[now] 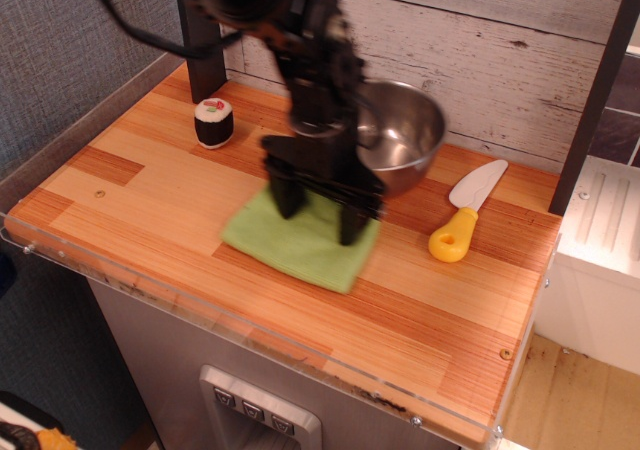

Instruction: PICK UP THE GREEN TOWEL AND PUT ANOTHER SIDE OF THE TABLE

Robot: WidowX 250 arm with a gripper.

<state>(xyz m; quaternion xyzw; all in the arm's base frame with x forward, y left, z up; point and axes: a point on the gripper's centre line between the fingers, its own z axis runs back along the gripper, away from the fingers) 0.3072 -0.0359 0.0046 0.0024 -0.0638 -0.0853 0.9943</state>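
I see my gripper (318,210) planted on the towel (299,243), fingers spread wide apart and pressing its far half rather than pinching it. The towel lies flat near the middle of the table (140,185), toward the front edge, just in front of the bowl (405,140). The knife (465,213) lies right of it.

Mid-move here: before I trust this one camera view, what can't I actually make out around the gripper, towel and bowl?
- Gripper: motion-blurred; whether its fingers pinch the green towel or just press on it cannot be told.
- Towel's back edge: hidden under the gripper.
- Steel bowl: its left part is covered by the arm, so contact between them is unclear.
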